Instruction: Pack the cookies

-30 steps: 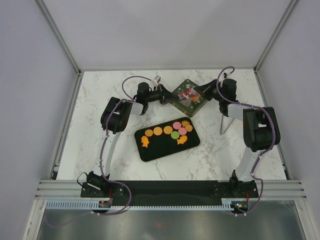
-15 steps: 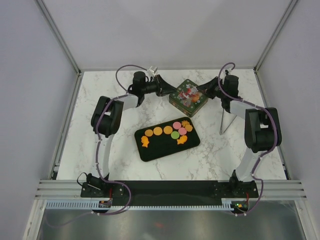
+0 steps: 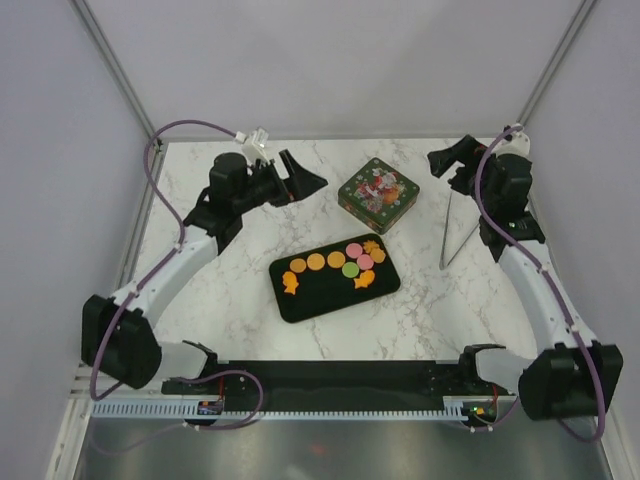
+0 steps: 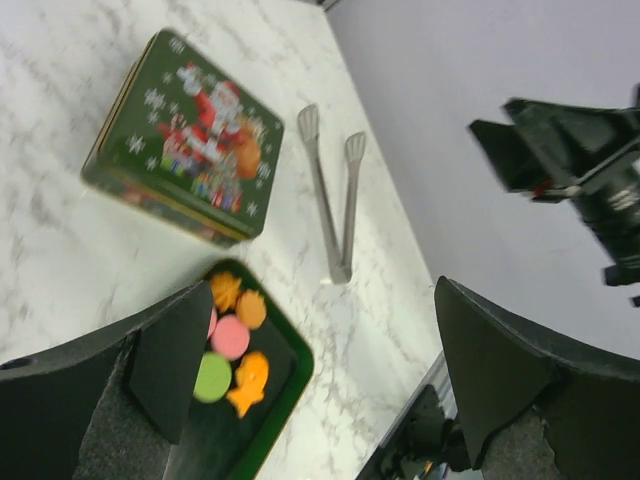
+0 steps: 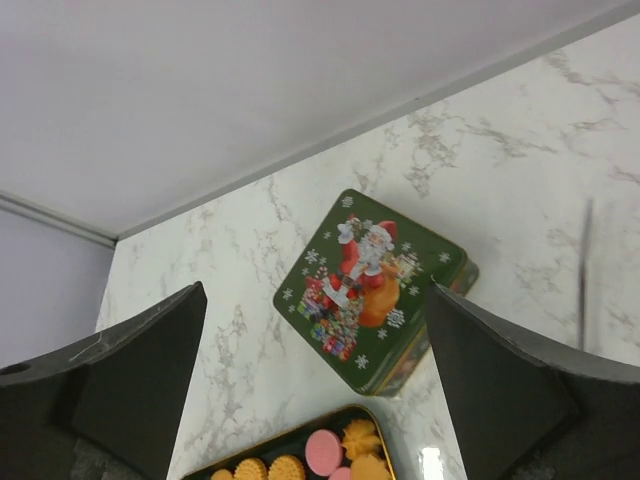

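So here's where we're at: the cookies all sit on the black tray in the middle of the top view, none of them in the tin that we can see. We count a row of round orange ones, a few pink, one green, plus a couple of fish-shaped and flower-shaped ones.

The Christmas tin (Santa on the lid) sits just above the tray, toward the upper right, and its lid is on. What's inside, we can't tell. So packing-wise the cookies are still to go in, and the lid-on tin fits either stage of lid handling.

Metal tongs lie to the right of the tin, well clear of the tray.

Both arms are up off the table. The left gripper sits at upper left, fingers spread, holding nothing. The right gripper at upper right is likewise spread and empty.
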Controlling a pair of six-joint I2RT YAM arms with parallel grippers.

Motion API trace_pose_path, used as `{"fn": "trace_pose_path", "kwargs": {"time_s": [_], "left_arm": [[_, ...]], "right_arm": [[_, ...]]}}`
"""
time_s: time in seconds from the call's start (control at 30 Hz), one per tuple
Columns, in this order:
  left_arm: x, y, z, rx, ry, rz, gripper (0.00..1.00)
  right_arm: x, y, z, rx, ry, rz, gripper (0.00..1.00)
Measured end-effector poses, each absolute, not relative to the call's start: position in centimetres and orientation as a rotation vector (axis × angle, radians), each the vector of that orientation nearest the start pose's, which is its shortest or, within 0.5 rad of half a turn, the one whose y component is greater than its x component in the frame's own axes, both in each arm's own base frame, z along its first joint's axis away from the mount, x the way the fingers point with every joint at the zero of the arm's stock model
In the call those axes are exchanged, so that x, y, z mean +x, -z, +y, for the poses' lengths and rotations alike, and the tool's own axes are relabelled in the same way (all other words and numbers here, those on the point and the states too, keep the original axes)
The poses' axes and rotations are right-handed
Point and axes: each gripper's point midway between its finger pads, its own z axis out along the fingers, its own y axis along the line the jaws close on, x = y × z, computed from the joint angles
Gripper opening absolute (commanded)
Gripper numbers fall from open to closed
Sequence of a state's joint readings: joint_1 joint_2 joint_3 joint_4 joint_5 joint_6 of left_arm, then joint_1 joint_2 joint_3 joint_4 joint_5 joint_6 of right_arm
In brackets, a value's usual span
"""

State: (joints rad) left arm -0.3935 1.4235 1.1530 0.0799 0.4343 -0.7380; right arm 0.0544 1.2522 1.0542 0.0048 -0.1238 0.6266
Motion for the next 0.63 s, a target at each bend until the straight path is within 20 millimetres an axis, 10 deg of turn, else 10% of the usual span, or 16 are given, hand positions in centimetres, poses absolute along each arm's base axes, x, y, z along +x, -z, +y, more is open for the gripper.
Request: {"fn": "trace_pose_path", "kwargs": {"time_s": [0.27,0.63], "left_arm": [[29.5,-23.3,-21.4,-0.005,0.976,2.066,1.0],[26.2,-23.3,-19.2,0.117,0.87,2.074,1.0]], "right_arm": [[35.7,-26.4,3.8,0.473,-0.414,1.773,0.98],[35.1,-24.3,2.9,0.489,-0.336,1.842,0.98]]}}
